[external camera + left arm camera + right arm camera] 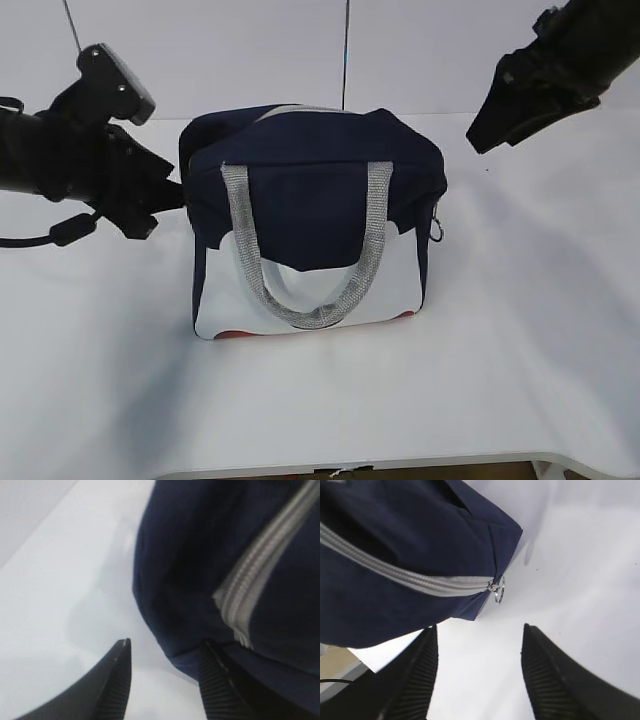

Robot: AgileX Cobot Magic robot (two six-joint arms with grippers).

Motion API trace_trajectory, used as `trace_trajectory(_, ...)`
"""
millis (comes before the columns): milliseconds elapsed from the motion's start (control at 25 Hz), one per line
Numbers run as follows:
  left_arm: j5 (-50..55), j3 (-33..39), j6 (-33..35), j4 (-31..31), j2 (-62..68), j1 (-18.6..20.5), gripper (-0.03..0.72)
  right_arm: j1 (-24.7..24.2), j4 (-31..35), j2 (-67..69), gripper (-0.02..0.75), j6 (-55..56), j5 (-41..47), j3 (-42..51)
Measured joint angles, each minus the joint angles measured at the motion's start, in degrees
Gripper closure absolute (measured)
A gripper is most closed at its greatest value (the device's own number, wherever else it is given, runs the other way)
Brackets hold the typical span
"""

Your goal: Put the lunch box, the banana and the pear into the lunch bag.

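At centre frame I see the zipped bag (310, 215), long axis left-right; the left gripper (165, 672), jaws apart and empty, sits nearest, touching its left end, while the right gripper (480, 675) hangs open above the ring pull (500, 589).

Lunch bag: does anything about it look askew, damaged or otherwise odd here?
Nothing stands out. The lunch bag stands upright on the table, its zipper closed to the ring pull, handle hanging down the front. No fruit or box lies outside it.
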Motion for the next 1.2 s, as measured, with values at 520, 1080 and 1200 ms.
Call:
trace_trajectory(520, 5.53, 0.0, -14.05, 31.01, -9.47, 0.0, 0.358, 0.0, -3.39, -6.82, 0.295, 0.51, 0.71, 0.0)
trace_trajectory(1080, 13.38, 0.0, -38.24, 71.07, -20.38, 0.88, 0.358, 0.0, -5.02, -14.71, 0.295, 1.48, 1.18, 0.0)
trace_trajectory(1200, 13.8, 0.0, -43.38, 73.01, -23.17, 1.1, 0.358, 0.0, -5.04, -16.49, 0.295, 1.48, 1.31, 0.0)
